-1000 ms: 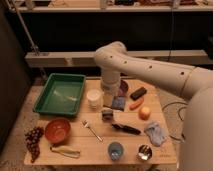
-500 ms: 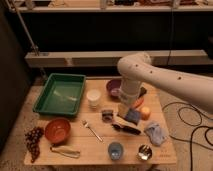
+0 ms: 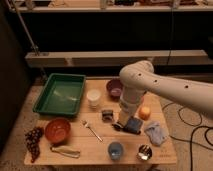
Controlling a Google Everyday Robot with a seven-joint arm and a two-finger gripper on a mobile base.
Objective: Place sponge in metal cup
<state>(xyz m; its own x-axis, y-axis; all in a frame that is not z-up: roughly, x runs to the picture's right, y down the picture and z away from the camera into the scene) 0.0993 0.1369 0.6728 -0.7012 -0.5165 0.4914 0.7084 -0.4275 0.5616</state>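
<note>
My gripper (image 3: 125,120) hangs at the end of the white arm, over the middle of the wooden table (image 3: 95,145). It is shut on the sponge (image 3: 133,125), a blue-grey block held well above the tabletop at the fingertips' lower right. The metal cup (image 3: 145,152) stands small and shiny at the front right edge, a short way in front of the sponge and slightly to its right. The arm hides the table behind the gripper.
Left of the metal cup stands a light blue cup (image 3: 116,149), and a pale rag (image 3: 156,133) lies right of the sponge. An orange fruit (image 3: 145,113), purple bowl (image 3: 115,89), white cup (image 3: 93,97), green tray (image 3: 61,94), orange bowl (image 3: 57,130), grapes (image 3: 32,142) and fork (image 3: 92,131) fill the rest.
The arm has swung right and toward the front of the table. The shut gripper has carried the sponge from beside the white cup to the front right area.
</note>
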